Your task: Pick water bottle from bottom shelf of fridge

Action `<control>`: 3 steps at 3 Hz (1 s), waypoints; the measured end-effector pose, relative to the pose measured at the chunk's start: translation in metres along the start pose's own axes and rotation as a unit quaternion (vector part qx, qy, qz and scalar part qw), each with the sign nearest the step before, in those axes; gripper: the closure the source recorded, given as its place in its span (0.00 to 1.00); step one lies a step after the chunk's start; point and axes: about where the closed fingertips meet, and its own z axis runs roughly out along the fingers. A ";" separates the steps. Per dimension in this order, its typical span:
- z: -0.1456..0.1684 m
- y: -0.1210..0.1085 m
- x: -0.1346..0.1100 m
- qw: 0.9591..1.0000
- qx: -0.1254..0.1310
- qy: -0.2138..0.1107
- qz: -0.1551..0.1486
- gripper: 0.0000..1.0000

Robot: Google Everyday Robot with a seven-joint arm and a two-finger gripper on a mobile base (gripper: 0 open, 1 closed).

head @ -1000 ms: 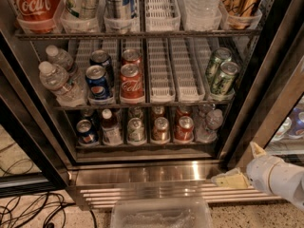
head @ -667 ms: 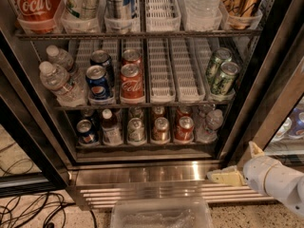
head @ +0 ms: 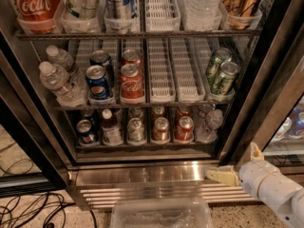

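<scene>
Gripper [head: 231, 161] edged left by base [head: 142, 175], bottle [head: 211, 125] upright

Shop or office pantry: commercial drinks fridge [head: 278, 56] stocked with cans [head: 131, 81]; gripper [head: 237, 165] low right.

pincer [head: 240, 164] low right, can [head: 184, 128] beside water bottle [head: 209, 125]
</scene>
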 end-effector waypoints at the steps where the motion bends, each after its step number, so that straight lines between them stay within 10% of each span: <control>1: 0.001 0.008 -0.012 1.000 0.007 -0.027 0.013 0.00; 3: 0.014 0.007 -0.003 0.999 0.022 -0.038 0.023 0.00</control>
